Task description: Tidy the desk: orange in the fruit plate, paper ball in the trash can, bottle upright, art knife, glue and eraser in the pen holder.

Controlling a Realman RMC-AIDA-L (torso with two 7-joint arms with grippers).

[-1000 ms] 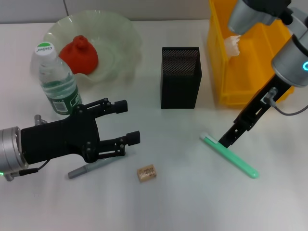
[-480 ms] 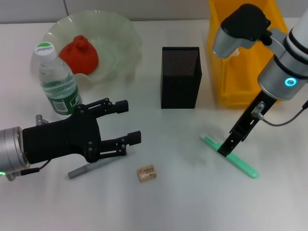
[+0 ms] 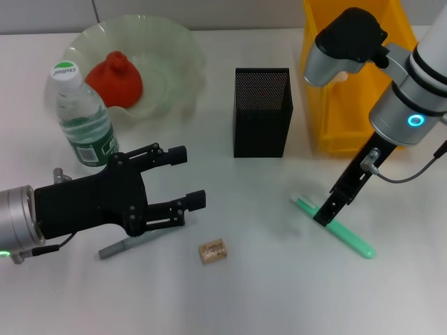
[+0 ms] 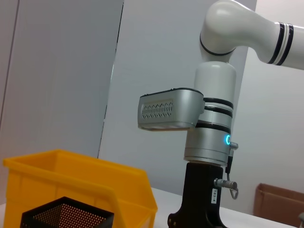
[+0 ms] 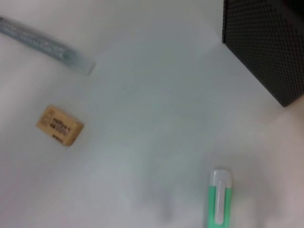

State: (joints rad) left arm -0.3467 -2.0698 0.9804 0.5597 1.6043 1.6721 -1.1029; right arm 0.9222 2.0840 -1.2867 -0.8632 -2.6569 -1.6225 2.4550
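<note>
The orange (image 3: 115, 77) lies in the fruit plate (image 3: 178, 52) at the back left, with the bottle (image 3: 81, 118) upright just in front. My left gripper (image 3: 187, 177) hovers open over the grey glue pen (image 3: 133, 242). The eraser (image 3: 213, 250) (image 5: 59, 125) lies to its right. The tip of my right gripper (image 3: 323, 218) is down at the green art knife (image 3: 339, 229) (image 5: 218, 202), near its white end. The pen holder (image 3: 262, 112) stands mid-table, left of the trash can (image 3: 316, 94). The paper ball is hidden behind my right arm.
The right arm's wrist camera hangs over the yellow bin's front part. In the left wrist view the right arm (image 4: 209, 133) stands to the right of the bin (image 4: 85, 175) and the black mesh cup (image 4: 66, 216). White table surface lies between the eraser and the knife.
My right arm has swung left over the bin and its gripper tip has slid a little left and lower along the green knife. The left arm has barely moved.
</note>
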